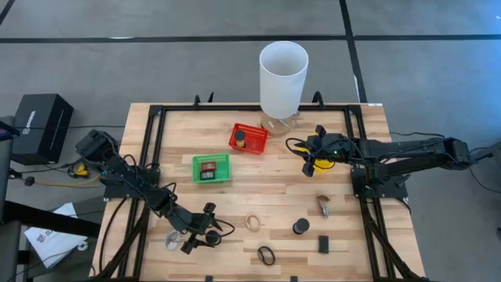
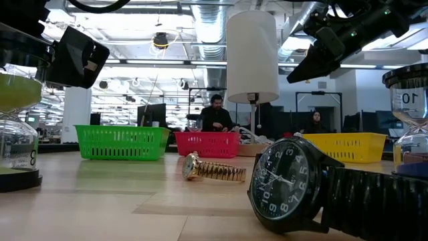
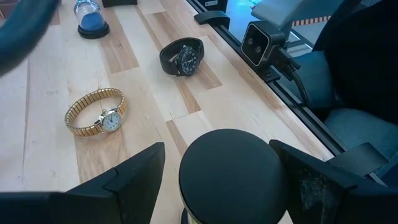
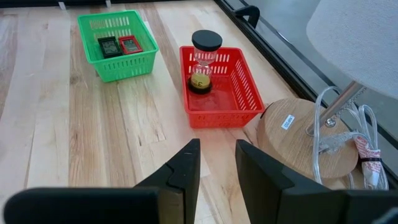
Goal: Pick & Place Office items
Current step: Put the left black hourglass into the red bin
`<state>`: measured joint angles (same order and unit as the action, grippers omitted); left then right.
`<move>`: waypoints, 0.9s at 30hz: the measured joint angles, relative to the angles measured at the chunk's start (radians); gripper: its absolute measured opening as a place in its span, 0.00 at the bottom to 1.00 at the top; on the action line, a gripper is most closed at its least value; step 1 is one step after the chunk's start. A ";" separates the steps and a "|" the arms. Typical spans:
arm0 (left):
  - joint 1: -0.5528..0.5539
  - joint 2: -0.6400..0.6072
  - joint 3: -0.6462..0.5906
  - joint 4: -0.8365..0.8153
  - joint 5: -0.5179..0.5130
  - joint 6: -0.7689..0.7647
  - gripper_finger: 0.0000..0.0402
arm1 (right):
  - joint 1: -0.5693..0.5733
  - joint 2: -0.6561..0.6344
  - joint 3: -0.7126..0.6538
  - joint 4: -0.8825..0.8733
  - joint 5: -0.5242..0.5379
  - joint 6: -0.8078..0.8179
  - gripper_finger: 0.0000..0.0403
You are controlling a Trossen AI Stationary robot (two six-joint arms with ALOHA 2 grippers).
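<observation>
The left gripper (image 3: pixel 217 180), wide open around a black-topped sand timer (image 3: pixel 229 174) low in the high view, has not lifted it yet, one timer (image 4: pixel 205 61) sits in the red basket (image 4: pixel 224 106), and watches (image 3: pixel 96 113) still lie on the table.

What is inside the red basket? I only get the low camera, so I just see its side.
Observer: An upright hourglass stands in the red basket.
Operator: And the green one?
Observer: The green basket holds two small pieces side by side, a black piece and a red piece.
Operator: Is the left hand holding something?
Observer: The left hand is open, with one finger on each side of the black top of another hourglass.
</observation>
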<state>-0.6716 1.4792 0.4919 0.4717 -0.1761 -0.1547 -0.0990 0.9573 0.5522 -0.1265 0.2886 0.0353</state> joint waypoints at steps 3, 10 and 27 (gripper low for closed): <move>0.000 0.000 0.000 0.000 0.000 0.000 0.69 | 0.000 0.000 0.000 0.000 0.000 0.000 0.23; 0.000 0.000 0.000 0.000 -0.001 0.000 0.69 | 0.000 0.000 0.000 0.000 0.000 0.000 0.23; 0.018 0.000 0.000 0.010 -0.002 0.000 0.57 | 0.000 0.000 0.000 0.000 0.000 0.000 0.23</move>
<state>-0.6541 1.4792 0.4919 0.4816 -0.1783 -0.1549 -0.0990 0.9573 0.5522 -0.1264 0.2889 0.0349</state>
